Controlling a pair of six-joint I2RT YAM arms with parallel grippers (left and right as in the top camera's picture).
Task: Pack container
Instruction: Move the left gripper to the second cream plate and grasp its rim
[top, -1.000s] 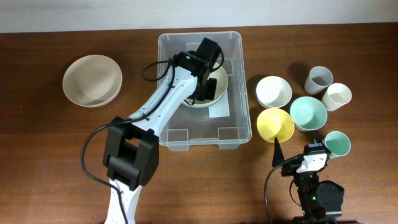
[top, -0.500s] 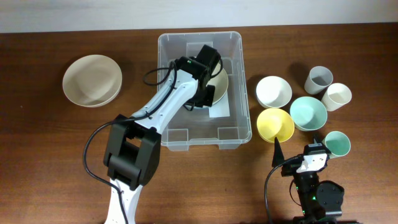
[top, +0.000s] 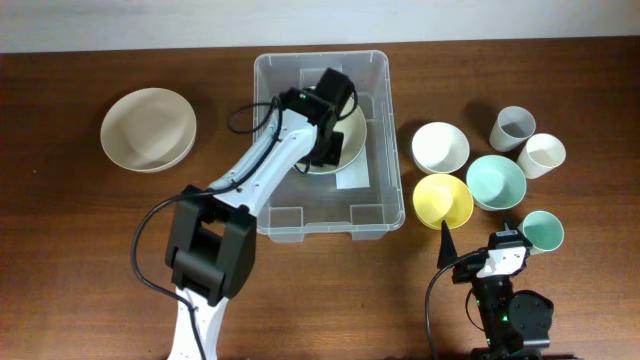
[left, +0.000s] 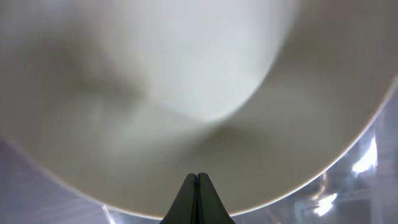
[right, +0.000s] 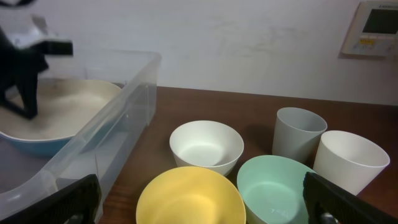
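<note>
Overhead, dark wooden table (top: 60, 250), white wall (top: 320, 20), left end effector (top: 330, 150) pinched together inside container (top: 380, 215), right end effector (right: 205, 199) apart.

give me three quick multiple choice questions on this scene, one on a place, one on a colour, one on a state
1. Where is the large beige bowl? A) left of the clear plastic tub B) inside it C) stacked on another bowl
2. What colour is the bowl nearest the tub's front right corner? A) red B) yellow C) black
3. How is the right gripper? A) shut B) out of view C) open
Answers: 1 A, it sits alone, left of the tub; 2 B, the yellow bowl sits beside that corner; 3 C, its fingers stand wide apart, holding nothing.
</note>
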